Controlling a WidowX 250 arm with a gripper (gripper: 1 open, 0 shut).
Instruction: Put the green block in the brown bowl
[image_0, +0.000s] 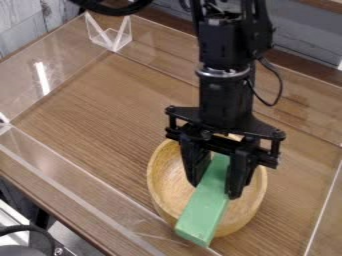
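The wooden counter (94, 115) spans the scene. The brown bowl (246, 212) sits on its near part, right of the middle. Above the bowl, the black tool (217, 172) pinches the upper end of the green block (203, 215), which slants down over the bowl's inside, toward its near rim.
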